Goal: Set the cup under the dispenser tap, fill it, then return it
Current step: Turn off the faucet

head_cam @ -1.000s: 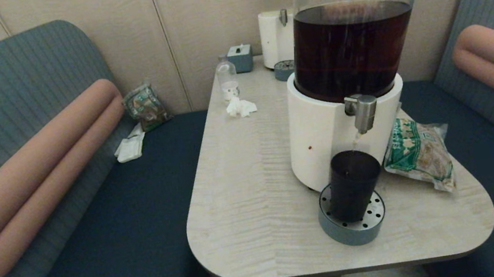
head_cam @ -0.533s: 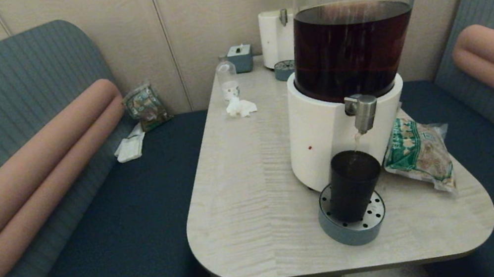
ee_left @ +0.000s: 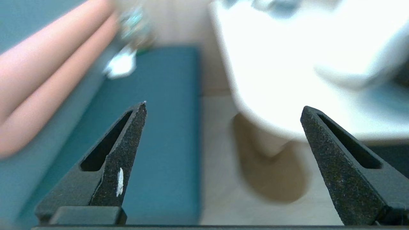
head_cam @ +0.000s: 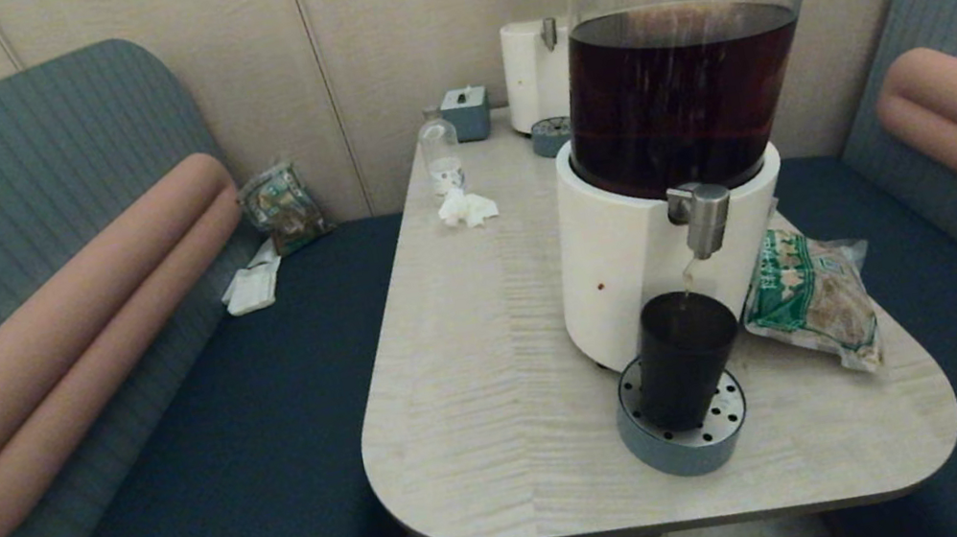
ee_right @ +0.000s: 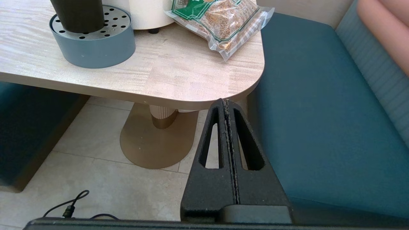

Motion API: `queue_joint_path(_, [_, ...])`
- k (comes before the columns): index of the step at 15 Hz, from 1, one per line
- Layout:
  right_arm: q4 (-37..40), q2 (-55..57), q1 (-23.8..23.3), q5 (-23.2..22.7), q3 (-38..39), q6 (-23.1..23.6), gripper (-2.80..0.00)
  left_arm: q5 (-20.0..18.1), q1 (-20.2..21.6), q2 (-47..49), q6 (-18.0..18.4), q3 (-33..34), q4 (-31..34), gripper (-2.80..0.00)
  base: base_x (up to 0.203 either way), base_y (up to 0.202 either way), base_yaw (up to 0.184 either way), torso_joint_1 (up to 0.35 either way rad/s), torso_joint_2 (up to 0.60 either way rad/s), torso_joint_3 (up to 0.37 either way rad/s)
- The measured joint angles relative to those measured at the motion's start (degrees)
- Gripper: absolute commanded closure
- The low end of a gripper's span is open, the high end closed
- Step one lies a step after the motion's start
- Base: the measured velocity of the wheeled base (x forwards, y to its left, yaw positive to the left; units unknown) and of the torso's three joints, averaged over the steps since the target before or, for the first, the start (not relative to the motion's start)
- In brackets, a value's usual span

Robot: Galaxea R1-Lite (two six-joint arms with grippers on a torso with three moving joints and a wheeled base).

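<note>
While filling runs, head view: cup (head_cam: pixel 686 357) upright on drip tray (head_cam: pixel 685 446), under dispenser tap (head_cam: pixel 702 216). Left wrist view: my left gripper (ee_left: pixel 223 110) spread wide, empty. Right wrist view: my right gripper (ee_right: pixel 226 103) closed, empty, below table (ee_right: pixel 179 76). Next, I judge: stop flow, grasp cup.

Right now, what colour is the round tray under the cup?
Grey-blue wall with a pale perforated metal top; the drip tray shows best in the right wrist view, under the cup.
</note>
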State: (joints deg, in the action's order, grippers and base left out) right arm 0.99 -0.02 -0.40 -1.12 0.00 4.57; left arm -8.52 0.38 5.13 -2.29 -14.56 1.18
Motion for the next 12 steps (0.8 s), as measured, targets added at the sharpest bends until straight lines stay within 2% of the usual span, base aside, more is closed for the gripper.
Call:
queue_joint_path(2, [0.0, 0.0, 0.0, 0.0, 0.0, 0.0, 0.00, -5.3, -1.3, 9.2, -4.7, -8.4, -1.4, -2.80, 0.000, 0.000, 0.000, 0.000, 0.00, 0.000])
queue_joint_path(4, [0.0, 0.0, 0.0, 0.0, 0.0, 0.0, 0.00, -10.3, -2.5, 21.0, -7.7, -14.1, -6.2, -2.80, 0.000, 0.000, 0.000, 0.000, 0.00, 0.000])
queue_joint_path(6, [0.0, 0.0, 0.0, 0.0, 0.0, -0.1, 0.00, -14.9, -3.5, 37.0, -8.6, -19.1, -15.6, -2.80, 0.000, 0.000, 0.000, 0.000, 0.00, 0.000])
queue_joint_path(9, [0.0, 0.0, 0.0, 0.0, 0.0, -0.1, 0.00, -19.4, -6.1, 62.3, -7.0, -27.8, -34.2, -2.80, 0.000, 0.000, 0.000, 0.000, 0.00, 0.000])
queue_joint_path(12, [0.0, 0.0, 0.0, 0.0, 0.0, -0.1, 0.00, -21.5, -12.4, 83.2, -4.8, -40.5, -53.0, -2.80, 0.000, 0.000, 0.000, 0.000, 0.00, 0.000])
